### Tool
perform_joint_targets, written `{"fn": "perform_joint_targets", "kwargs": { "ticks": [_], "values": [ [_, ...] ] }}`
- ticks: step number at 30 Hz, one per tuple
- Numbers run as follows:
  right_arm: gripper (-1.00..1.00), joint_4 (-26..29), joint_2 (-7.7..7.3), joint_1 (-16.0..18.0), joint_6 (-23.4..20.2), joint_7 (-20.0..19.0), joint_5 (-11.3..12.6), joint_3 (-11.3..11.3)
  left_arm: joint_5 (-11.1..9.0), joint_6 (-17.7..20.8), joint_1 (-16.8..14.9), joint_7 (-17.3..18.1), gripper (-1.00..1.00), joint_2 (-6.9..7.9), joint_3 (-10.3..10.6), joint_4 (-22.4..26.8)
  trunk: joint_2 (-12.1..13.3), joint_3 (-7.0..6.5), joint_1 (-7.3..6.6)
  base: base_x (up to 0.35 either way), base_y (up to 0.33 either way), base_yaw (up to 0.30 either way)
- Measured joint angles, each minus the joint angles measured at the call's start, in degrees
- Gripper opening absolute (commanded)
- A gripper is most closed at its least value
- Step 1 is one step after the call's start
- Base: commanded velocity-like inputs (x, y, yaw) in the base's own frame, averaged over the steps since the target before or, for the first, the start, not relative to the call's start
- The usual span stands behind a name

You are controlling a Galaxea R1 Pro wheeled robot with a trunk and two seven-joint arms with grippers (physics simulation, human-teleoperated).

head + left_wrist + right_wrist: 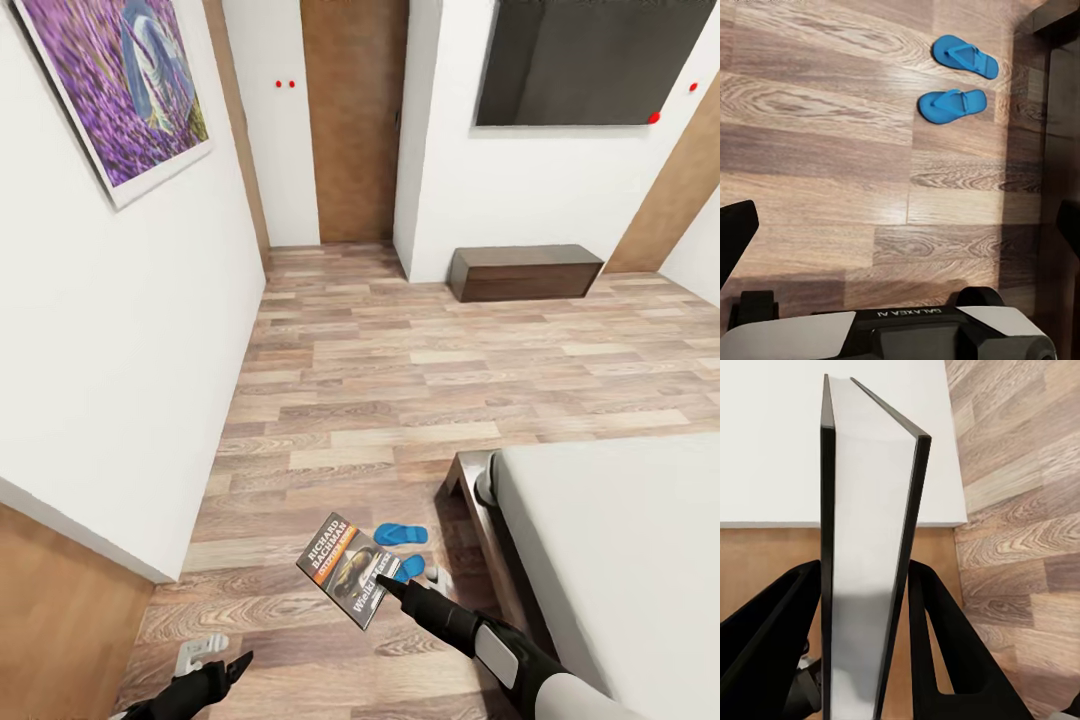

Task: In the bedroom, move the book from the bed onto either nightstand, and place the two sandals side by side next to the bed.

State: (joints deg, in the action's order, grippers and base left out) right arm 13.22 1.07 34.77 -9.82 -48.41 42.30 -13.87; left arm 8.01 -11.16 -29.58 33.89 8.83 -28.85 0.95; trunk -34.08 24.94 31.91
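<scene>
Right gripper (388, 583) clamps the book (347, 569) by its lower edge, carried clear above the floor for the nightstand, two sandals (400, 535) at its two o'clock by the bed (620, 540); left gripper (243, 664) spread, empty.

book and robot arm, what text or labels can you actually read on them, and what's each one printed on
"RICHARD BACHMAN": white capitals on the dark cover of the thick hardcover book, held in the right gripper.
Orange band below the name: lettering too blurred to read.
White word over the cover picture: looks like "Wielki Marsz", unsure.
"GALAXEA AI": upside-down in the left wrist view, on the black and white arm housing.
</scene>
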Motion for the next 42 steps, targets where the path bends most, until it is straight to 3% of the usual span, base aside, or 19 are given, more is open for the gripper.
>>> {"fn": "perform_joint_targets", "kwargs": {
  "ticks": [42],
  "values": [
    [-1.00,-0.6,-0.13,0.0,0.0,0.1,0.0,0.1,0.0,0.0,0.0,0.0,1.00,-0.06,-0.1,0.0,0.0,-3.94,0.00,0.000,0.000,0.116]
  ]
}}
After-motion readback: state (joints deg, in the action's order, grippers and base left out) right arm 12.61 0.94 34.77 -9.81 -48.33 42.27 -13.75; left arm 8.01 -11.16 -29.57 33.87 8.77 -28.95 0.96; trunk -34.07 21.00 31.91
